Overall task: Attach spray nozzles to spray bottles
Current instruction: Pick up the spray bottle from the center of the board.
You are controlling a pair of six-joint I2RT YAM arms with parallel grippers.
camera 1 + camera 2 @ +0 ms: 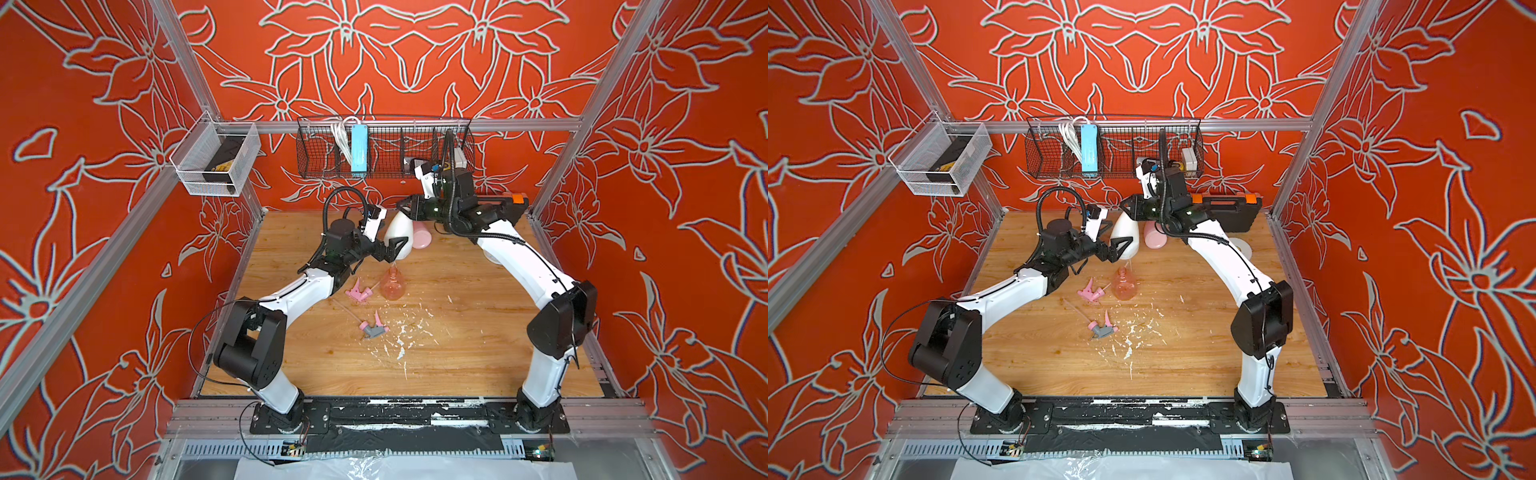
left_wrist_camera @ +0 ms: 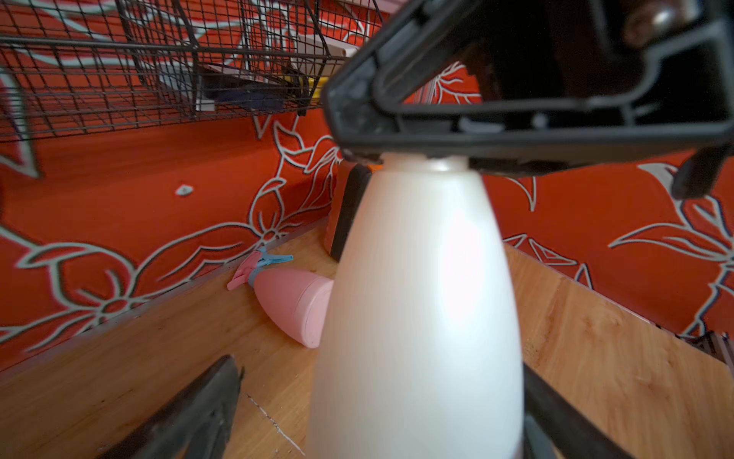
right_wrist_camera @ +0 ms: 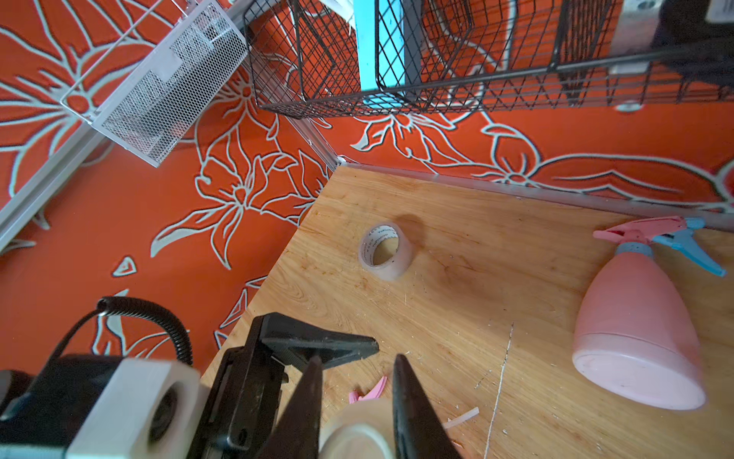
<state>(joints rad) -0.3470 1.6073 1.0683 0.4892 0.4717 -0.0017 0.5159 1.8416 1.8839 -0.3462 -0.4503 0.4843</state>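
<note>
1. Red-orange floral walls box in a scuffed wooden tabletop (image 1: 457, 353), and I'm watching its far middle, where both arms meet.
2. The cream-white teardrop plastic bottle (image 1: 398, 232) sits there between the two claws. I cannot tell whether its base rests on the wood.
3. The right gripper (image 3: 357, 369) is clenched on that bottle's narrow neck. The bottle's mouth shows between its fingers in the right wrist view.
4. The left gripper (image 1: 395, 249) is released, its jaws spread around the bottle's body.
5. My read is that the right claw steadies the bottle while the left goes for a spray head. I'd back the left straight off without brushing the body, keep the bottle upright and leave the mouth clear.
6. The nearest head is the all-pink plastic trigger nozzle (image 1: 358, 293), just beside the translucent orange bottle (image 1: 392, 286). The pink-and-grey nozzle (image 1: 374, 328) lies nearer the arms' bases.
7. The left wrist view alone shows a gap beside one finger (image 2: 206, 405).
8. Both wrist views show the opaque pink bottle (image 3: 635, 326) on its side, already wearing the pink-and-blue nozzle (image 3: 667, 238). In both top views the right arm hides that head.
9. Only the right wrist view catches a clear tape roll (image 3: 384, 254).
</note>
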